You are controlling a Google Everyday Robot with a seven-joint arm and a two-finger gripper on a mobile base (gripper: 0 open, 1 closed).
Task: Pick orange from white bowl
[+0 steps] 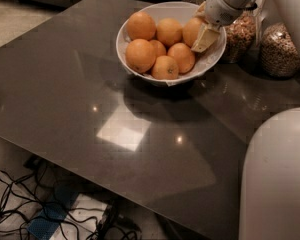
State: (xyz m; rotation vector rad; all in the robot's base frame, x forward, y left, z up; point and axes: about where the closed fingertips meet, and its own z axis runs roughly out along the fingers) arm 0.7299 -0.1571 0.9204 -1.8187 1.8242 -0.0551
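Observation:
The white bowl (140, 71) stands at the far middle of the dark table and holds several oranges. My gripper (204, 28) reaches down from the upper right into the right side of the bowl. It is at the large smooth orange (189, 30) that lies against the bowl's right rear wall, and it covers that orange's right side. The other oranges lie to the left and front of it, among them a smaller one with a dark stem dimple (165, 68).
Two glass jars of grains (240, 36) (280, 51) stand just right of the bowl, behind my arm. The robot's white body (277, 179) fills the lower right. The table's front edge (115, 181) drops to a floor with cables (20, 209).

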